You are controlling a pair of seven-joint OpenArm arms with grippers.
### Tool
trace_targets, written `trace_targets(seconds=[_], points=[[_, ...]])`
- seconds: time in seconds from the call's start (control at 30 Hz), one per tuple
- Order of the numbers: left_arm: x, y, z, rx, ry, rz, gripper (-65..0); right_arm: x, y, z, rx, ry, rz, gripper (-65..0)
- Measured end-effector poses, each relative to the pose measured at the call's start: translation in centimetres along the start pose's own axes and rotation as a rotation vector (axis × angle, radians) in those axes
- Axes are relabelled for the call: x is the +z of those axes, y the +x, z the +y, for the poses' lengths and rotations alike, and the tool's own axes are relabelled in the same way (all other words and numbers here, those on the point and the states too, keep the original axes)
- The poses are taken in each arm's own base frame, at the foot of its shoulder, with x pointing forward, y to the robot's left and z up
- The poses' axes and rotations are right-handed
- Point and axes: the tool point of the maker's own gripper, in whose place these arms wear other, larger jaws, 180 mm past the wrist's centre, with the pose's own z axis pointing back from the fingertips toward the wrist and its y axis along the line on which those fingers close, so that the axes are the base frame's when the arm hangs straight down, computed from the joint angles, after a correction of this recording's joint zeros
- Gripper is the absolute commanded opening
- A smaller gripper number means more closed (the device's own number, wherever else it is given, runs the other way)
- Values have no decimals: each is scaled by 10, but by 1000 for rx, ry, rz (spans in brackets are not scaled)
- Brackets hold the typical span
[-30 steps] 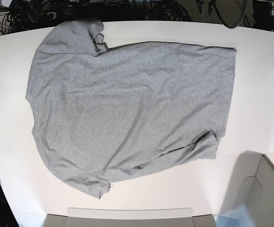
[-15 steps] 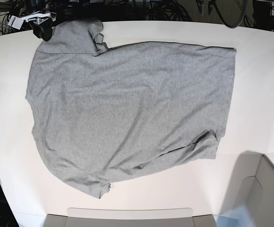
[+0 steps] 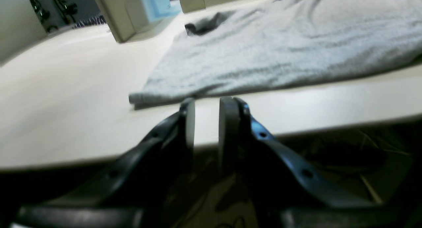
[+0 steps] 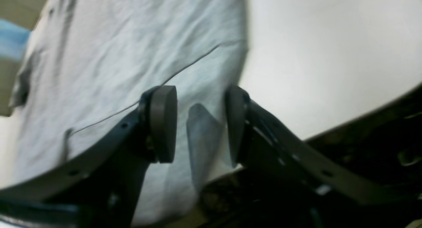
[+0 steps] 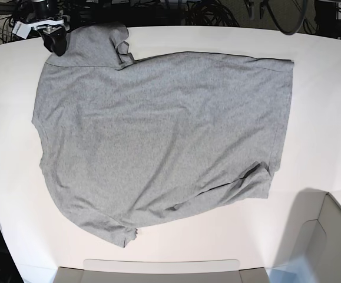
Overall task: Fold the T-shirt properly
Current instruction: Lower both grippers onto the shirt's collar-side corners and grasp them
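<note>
I'm looking at a lab bench: a broad white rounded table [image 5: 323, 88] backed by tangled black cables [image 5: 211, 12] and equipment.

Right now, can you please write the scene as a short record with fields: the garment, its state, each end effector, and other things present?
garment: T-shirt, heather grey, no lettering visible
state: spread flat on the white table, not folded, some wrinkles
right end effector: open, above the shirt's sleeve corner at the far table edge, holding nothing
left end effector: jaws apart, empty, raised beside the table edge near the shirt's hem corner
other things: beige box at the near corner
</note>
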Motion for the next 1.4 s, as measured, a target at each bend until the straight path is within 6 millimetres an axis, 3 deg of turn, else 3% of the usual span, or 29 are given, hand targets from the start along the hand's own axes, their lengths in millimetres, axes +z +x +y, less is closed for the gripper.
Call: trace_targets(seconds=[0.2,0.33,0.47,0.57,0.67,0.8,0.87,0.93,1.1,1.23,1.4], points=[[-15,31,3,-1,5,-103,-507,4,-33,28,-62,88,72,-398],[-20,41,0,11,20,-96,-506,-1,-35,33,-65,104,81,-398],[-49,41,0,48,46,-8,-503,-2,-34,33,-59,109,83,-398],[-72,50,24,177,164,34,-462,-4,-31,32,-54,109,80,-398],[-91,54,30,408,175,113,-438,-5,-30,32,-53,109,80,-398],[-103,34,26,692,103,329,-438,-5,-30,32,-49,109,81,-398],[-115,20,48,800,160,385,-438,-5,-30,32,-49,109,81,-398],[-122,-1,77,845,232,447,-438,-5,-30,32,-49,110,79,-398],[-120,-27,120,922,280,565,-438,-5,-30,28,-48,109,78,-398],[-123,-45,127,968,233,656,-439,-6,-29,24,-39,110,67,-398],[-129,-57,143,1042,260,638,-439,-7,-27,21,-36,111,61,-398]])
